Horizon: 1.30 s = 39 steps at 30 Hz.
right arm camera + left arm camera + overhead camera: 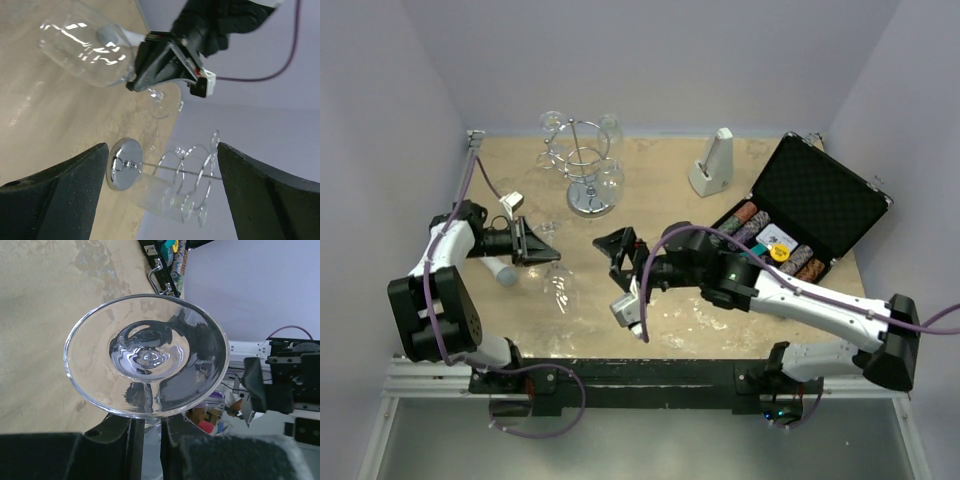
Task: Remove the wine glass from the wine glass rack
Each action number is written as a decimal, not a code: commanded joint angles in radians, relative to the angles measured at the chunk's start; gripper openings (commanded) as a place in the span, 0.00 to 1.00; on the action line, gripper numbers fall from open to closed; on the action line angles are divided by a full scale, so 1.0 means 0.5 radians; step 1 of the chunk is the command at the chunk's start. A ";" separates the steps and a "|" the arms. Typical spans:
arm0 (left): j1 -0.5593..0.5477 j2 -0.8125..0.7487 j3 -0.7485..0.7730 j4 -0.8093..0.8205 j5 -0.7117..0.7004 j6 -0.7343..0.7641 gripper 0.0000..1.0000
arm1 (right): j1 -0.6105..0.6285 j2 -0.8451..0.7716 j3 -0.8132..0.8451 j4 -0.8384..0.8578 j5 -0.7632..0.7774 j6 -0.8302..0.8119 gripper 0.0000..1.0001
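The wine glass rack (586, 165), a chrome wire stand on a shiny disc base (122, 164), stands at the back left of the table with clear glasses (161, 197) hanging on it. My left gripper (150, 432) is shut on the stem of a wine glass (147, 355), whose round foot fills the left wrist view. That glass is held off the rack, in front of it, bowl (560, 287) toward the near edge. My right gripper (617, 252) is open and empty, just right of the held glass. Its jaws (162, 150) face left.
A grey wedge-shaped metronome (712, 163) stands at the back centre-right. An open black case (817, 200) with poker chips lies at the right. A white and blue cylinder (501, 271) lies by the left arm, with the left gripper's small white camera (512, 201) behind it.
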 commanded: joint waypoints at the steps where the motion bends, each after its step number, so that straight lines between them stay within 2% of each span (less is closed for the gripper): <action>1: 0.011 0.028 -0.011 -0.091 0.150 -0.084 0.00 | 0.108 0.218 0.066 -0.073 -0.010 -0.405 0.93; 7: 0.011 0.068 -0.189 -0.073 0.257 -0.288 0.00 | 0.219 0.479 0.044 0.032 0.097 -0.663 0.95; 10: 0.011 0.086 -0.192 -0.109 0.272 -0.304 0.00 | 0.219 0.602 0.161 -0.002 0.082 -0.605 0.95; 13: 0.011 0.114 -0.198 -0.116 0.254 -0.314 0.00 | 0.246 0.593 0.119 0.093 0.021 -0.638 0.95; 20: 0.011 0.123 -0.250 -0.097 0.257 -0.381 0.00 | 0.366 0.645 0.035 0.344 0.101 -0.550 0.96; 26: 0.011 0.132 -0.373 0.029 0.377 -0.544 0.00 | 0.385 0.761 0.109 0.388 0.140 -0.522 0.96; 32: 0.008 0.135 -0.373 0.022 0.386 -0.550 0.00 | 0.391 0.823 0.134 0.431 0.162 -0.540 0.96; 39: 0.008 0.138 -0.373 0.022 0.380 -0.547 0.00 | 0.394 0.841 0.134 0.507 0.217 -0.525 0.91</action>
